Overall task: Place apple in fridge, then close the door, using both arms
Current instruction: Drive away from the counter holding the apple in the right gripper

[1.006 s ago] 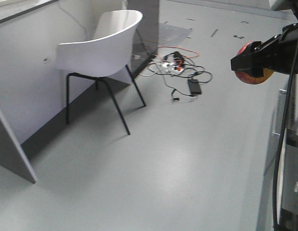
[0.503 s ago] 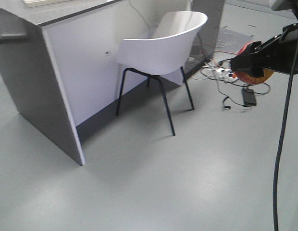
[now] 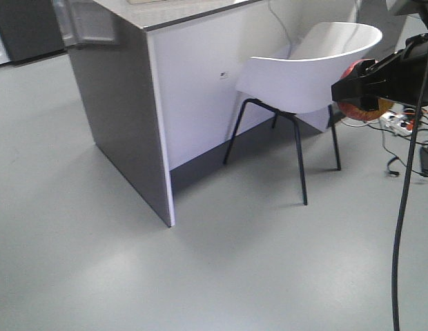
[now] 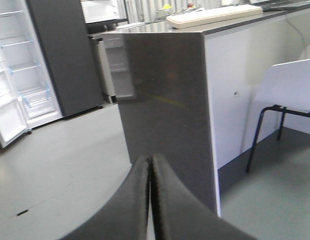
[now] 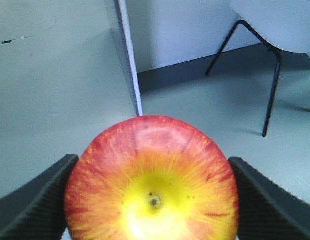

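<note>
My right gripper [image 5: 152, 161] is shut on the apple [image 5: 151, 185], red with a yellow centre; its black fingers [image 5: 32, 205] press on both sides. In the front view the right gripper [image 3: 362, 93] holds the apple [image 3: 371, 110] in the air at the right edge, in front of the chair. My left gripper [image 4: 150, 162] is shut with nothing between its fingers. The fridge [image 4: 22, 75] stands open far left, white inside with blue-taped shelves and a dark grey side [image 4: 65, 55]. Its door [image 4: 114, 67] shows a white inner liner left of the shelves.
A grey counter cabinet [image 3: 124, 110] with a white side panel stands in the middle, with a pale, flat tray or board on top. Next to it stands a white chair [image 3: 310, 65] on black legs. Cables and a power strip [image 3: 404, 123] lie on the floor at the right. The floor [image 3: 96, 262] is grey.
The front view has swung left: chair and counter slid rightward in frame, the floor cables moved to the right edge. The apple stays held in my right gripper.
</note>
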Controlling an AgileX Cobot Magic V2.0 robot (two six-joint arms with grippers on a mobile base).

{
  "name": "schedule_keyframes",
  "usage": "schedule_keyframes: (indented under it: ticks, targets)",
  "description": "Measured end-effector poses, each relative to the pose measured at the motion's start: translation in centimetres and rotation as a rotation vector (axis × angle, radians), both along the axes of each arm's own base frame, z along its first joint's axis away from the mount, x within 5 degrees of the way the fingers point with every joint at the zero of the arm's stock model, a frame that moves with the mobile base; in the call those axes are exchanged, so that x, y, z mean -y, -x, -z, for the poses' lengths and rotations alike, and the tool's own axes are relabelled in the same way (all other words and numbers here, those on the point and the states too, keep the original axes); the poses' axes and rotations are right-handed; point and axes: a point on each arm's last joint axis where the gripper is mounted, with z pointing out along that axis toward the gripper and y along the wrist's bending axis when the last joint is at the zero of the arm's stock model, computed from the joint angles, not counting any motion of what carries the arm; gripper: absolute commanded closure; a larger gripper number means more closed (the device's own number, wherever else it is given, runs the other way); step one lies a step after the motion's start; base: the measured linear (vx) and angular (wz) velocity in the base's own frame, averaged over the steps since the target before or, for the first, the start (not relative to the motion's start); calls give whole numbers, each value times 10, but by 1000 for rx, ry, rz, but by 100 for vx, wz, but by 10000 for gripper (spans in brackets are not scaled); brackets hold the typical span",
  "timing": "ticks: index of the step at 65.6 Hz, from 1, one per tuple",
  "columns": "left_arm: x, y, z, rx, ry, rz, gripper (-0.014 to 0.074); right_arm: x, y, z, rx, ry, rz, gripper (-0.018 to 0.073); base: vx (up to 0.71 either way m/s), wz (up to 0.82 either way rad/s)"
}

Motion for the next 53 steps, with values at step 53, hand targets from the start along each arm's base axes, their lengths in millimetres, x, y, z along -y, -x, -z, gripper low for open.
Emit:
schedule_keyframes:
  ticks: [53]
  targets:
    - [0, 0, 0, 0, 0, 0, 604, 0, 1, 1, -7, 0, -3, 445, 5, 42]
